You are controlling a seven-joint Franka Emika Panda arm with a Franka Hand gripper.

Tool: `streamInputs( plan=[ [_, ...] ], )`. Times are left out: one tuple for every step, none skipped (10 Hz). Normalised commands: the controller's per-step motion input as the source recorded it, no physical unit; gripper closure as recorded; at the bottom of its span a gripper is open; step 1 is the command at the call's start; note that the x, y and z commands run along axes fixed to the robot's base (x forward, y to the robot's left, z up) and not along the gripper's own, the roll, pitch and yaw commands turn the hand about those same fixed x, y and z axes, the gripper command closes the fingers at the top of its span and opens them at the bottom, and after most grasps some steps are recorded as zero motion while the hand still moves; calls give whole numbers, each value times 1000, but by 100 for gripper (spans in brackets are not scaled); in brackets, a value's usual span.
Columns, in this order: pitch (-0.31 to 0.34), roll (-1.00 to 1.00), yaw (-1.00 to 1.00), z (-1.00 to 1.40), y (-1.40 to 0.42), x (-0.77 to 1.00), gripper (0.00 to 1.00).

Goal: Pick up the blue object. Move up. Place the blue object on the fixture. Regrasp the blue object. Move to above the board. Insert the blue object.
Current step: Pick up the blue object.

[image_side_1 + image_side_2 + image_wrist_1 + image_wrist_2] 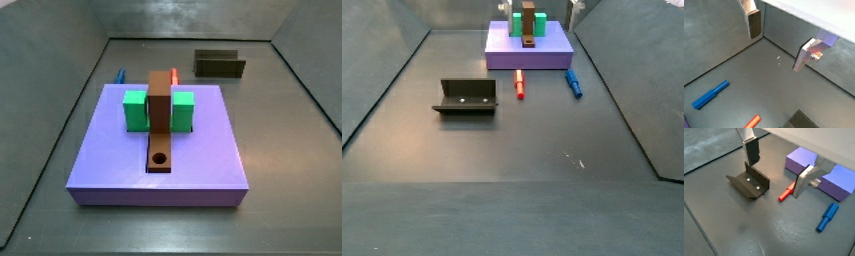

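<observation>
My gripper (774,170) hangs above the worktop (502,150), fingers (751,150) wide and holding nothing; the blue object (573,82) lies beside the board (529,55), near the red peg (520,87); the fixture (465,97) stands apart.

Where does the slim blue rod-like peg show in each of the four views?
Wrist view: blue peg on the floor, apart from the open gripper.
Wrist view, near the lavender board.
Side view, mostly hidden behind the board.
Side view.
Shared landmark: red peg.
</observation>
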Motion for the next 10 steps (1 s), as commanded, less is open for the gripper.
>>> streamInputs(
  plan=[
    [0, 7, 0, 0, 0, 0, 0],
    [0, 0, 0, 0, -17, 0, 0],
    [0, 24, 0, -114, -126, 49, 0],
    [-46, 46, 0, -546, -574, 0, 0],
    [-16, 169, 0, -597, -909, 0, 0],
    [-19, 129, 0, -683, -977, 0, 0],
    [-96, 0, 69, -731, -909, 0, 0],
    [-81, 0, 37, -774, -706, 0, 0],
    [-106, -123, 31, -574, -200, -134, 0],
    [-84, -47, 0, -486, -126, -266, 0]
  ],
)
